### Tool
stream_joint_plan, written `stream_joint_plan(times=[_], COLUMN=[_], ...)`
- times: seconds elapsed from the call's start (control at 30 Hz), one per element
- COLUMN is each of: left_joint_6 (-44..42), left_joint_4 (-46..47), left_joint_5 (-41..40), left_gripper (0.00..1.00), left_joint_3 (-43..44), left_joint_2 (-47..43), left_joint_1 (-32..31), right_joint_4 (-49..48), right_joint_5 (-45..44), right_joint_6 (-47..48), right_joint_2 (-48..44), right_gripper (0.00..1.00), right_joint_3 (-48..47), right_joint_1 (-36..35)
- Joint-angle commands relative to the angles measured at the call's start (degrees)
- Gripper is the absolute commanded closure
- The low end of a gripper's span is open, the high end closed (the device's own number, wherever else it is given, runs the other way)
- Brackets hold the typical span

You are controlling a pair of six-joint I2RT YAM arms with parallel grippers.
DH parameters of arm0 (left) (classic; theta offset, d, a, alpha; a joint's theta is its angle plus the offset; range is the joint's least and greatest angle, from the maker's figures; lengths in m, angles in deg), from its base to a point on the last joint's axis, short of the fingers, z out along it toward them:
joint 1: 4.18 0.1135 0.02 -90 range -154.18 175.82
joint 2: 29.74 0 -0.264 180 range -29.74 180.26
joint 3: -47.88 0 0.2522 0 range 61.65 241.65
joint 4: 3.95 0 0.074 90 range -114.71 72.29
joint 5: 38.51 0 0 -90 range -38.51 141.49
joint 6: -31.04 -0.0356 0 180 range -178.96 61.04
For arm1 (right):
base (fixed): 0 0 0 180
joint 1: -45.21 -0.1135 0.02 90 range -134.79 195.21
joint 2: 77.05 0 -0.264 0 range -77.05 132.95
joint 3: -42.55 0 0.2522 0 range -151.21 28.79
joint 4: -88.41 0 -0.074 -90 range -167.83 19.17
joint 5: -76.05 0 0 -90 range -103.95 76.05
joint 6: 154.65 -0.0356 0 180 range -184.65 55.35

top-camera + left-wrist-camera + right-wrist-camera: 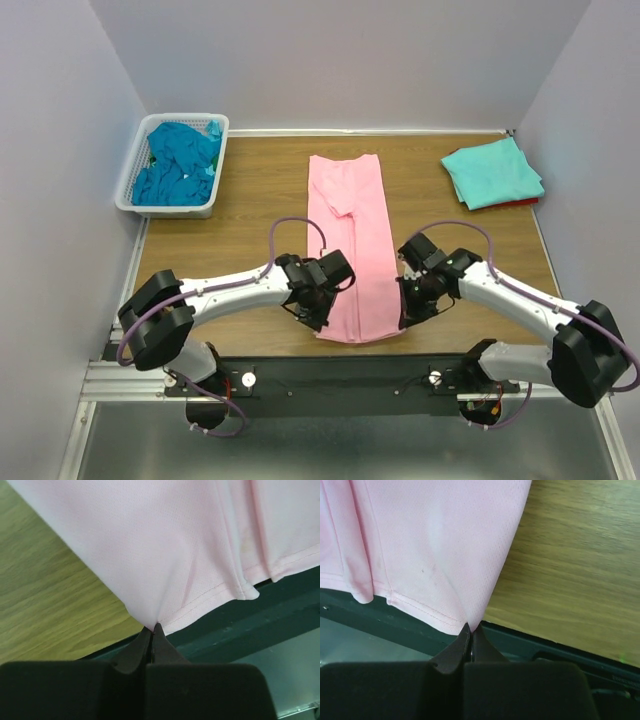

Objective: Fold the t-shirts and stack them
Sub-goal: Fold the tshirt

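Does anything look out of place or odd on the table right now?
The light pink fabric t-shirt lies with its near hem just short of the wooden table edge, near the black rail. A small dark speck marks the fabric near its right corner. Nothing else stands out.

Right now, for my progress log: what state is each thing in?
pink t-shirt: folded into a long strip, laid out
left gripper: shut on its near left corner
right gripper: shut on its near right corner
aqua t-shirt: folded, atop the red one
red t-shirt: underneath, only an edge showing
teal-blue t-shirts: crumpled in basket
basket: upright
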Motion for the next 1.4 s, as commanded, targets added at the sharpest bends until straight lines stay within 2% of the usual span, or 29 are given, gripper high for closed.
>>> stream_joint_plan(times=[0.0, 0.1, 0.27, 0.3, 0.53, 0.77, 1.0, 1.37], left_joint_6=[-0.75, -2.51, -5.59, -6.20, -12.52, -15.96, -18.24, -20.53], left_joint_4=[1.00, 2.06, 4.95, 5.66, 9.09, 14.88, 23.48, 33.35], left_joint_5=[-2.36, -7.19, -11.59, -11.77, -13.18, -11.68, -11.24, -12.47], left_gripper=[1.00, 1.00, 1.00, 1.00, 1.00, 1.00, 1.00, 1.00], left_joint_3=[3.11, 6.62, 14.17, 15.15, 21.74, 25.87, 28.77, 31.06], left_joint_2=[-0.26, 0.79, 1.23, 1.32, 4.04, 11.06, 19.24, 27.60], left_joint_1=[2.87, 6.47, 11.39, 12.27, 21.67, 26.51, 30.65, 32.41], right_joint_4=[3.27, 4.15, 4.24, 4.50, 4.33, 2.93, -2.51, -12.98], right_joint_5=[-8.14, -15.10, -18.63, -19.07, -18.81, -18.46, -16.00, -14.33], right_joint_6=[0.87, 3.50, 9.57, 10.44, 16.60, 19.06, 19.77, 21.17], right_joint_2=[0.09, 3.08, 10.62, 11.95, 22.40, 32.95, 41.04, 47.20], right_gripper=[0.99, 0.99, 0.99, 0.99, 0.99, 0.99, 0.99, 0.99], right_joint_3=[-7.96, -15.43, -26.77, -30.88, -44.34, -55.60, -58.87, -56.06], right_joint_1=[-0.14, 1.17, 3.72, 4.16, 9.26, 12.95, 16.64, 17.97])
